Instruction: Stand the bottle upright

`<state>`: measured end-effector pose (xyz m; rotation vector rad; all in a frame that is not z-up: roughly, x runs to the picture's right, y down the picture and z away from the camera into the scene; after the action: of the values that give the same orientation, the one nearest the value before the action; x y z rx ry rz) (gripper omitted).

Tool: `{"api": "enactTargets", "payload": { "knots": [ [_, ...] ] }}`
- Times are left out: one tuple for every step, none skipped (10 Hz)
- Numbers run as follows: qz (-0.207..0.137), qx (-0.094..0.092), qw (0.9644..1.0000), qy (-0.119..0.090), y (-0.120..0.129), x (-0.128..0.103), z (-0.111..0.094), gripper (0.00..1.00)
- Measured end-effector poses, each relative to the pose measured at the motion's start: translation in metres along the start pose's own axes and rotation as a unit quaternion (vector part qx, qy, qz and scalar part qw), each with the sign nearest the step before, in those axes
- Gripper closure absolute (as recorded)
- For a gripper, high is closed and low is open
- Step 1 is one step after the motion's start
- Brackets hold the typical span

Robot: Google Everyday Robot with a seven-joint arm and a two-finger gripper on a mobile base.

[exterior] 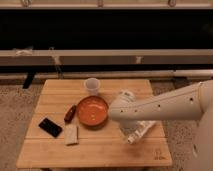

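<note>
Leftmost on the pale wooden table [100, 150] were seen a flat black rectangular device [50, 127], a pale flat packet [72, 134], a round orange bowl [92, 111] and a translucent whitish cup [92, 85]. Right of the bowl, the gripper [131, 135] was positioned low against the small white plastic bottle [146, 128], which was lying on the tabletop. Whether the bottle was clasped could not be told.

Your view: wooden table [100, 151] on speckled carpet [12, 117], white rail [100, 56] across dark wall [100, 30]; gripper [133, 136] low over table's right side.
</note>
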<state>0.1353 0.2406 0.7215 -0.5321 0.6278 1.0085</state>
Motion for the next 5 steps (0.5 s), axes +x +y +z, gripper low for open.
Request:
{"api": "enactTargets", "payload": {
  "knots": [
    [0.034, -0.042, 0.9985, -0.003, 0.009, 0.006, 0.002, 0.2],
    [0.066, -0.084, 0.9943, -0.004, 0.018, 0.011, 0.01, 0.2],
    [0.08, -0.106, 0.9911, -0.004, 0.027, 0.012, 0.019, 0.2],
    [0.088, -0.118, 0.9892, -0.003, 0.034, 0.013, 0.026, 0.2],
    [0.092, -0.128, 0.9875, -0.001, 0.041, 0.013, 0.033, 0.2]
  ]
}}
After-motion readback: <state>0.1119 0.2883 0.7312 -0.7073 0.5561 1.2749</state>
